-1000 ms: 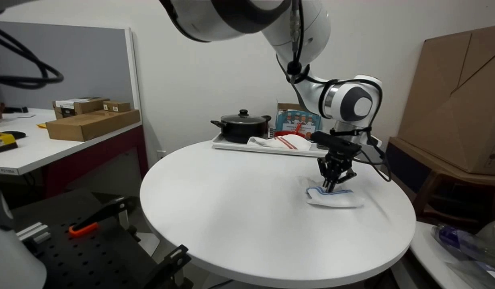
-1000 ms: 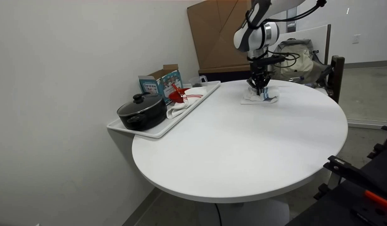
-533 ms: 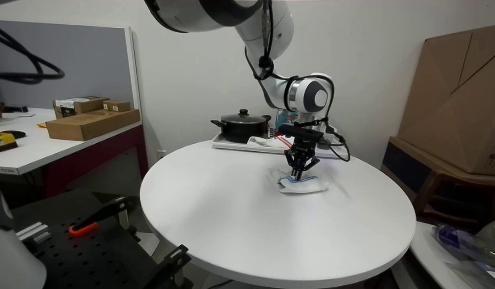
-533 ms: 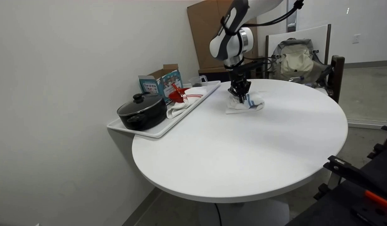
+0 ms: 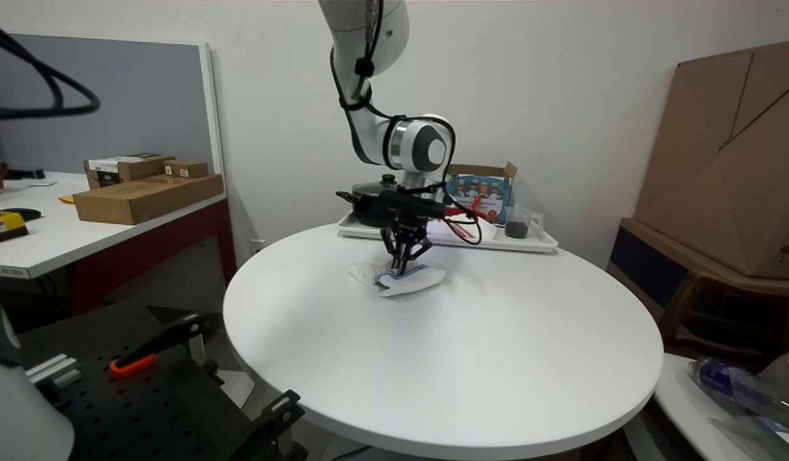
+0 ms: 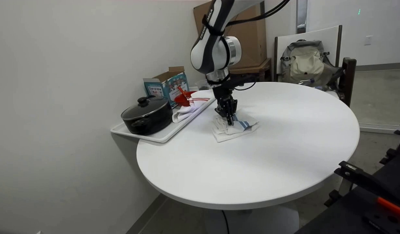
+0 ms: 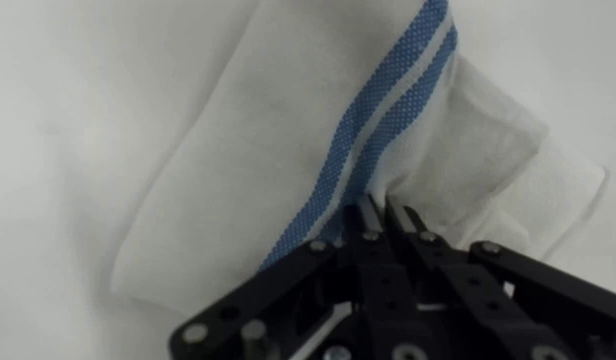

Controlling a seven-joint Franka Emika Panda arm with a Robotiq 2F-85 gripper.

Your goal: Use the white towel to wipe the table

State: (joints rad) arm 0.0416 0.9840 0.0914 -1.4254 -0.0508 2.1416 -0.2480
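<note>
The white towel with blue stripes (image 5: pixel 417 280) lies folded and rumpled on the round white table (image 5: pixel 471 358). It also shows in an exterior view (image 6: pixel 235 132) and fills much of the wrist view (image 7: pixel 268 125). My gripper (image 5: pixel 399 267) points down onto the towel; it also shows in an exterior view (image 6: pixel 231 123). In the wrist view the black fingertips (image 7: pixel 379 210) are close together with a fold of towel pinched between them, just beside the blue stripes. The part of the towel under the fingers is hidden.
A white tray (image 6: pixel 172 134) stands at the table's wall edge, near the gripper. It holds a black lidded pot (image 6: pixel 146 115), a red-striped towel (image 6: pixel 200 97), a red bowl (image 6: pixel 182 99), a blue box (image 5: pixel 481 192) and a clear measuring cup (image 5: pixel 517 225).
My gripper and the towel have slid across the table, moving left in both exterior views, toward the pot's end of the tray. The towel has bunched slightly and stayed in the fingers.
</note>
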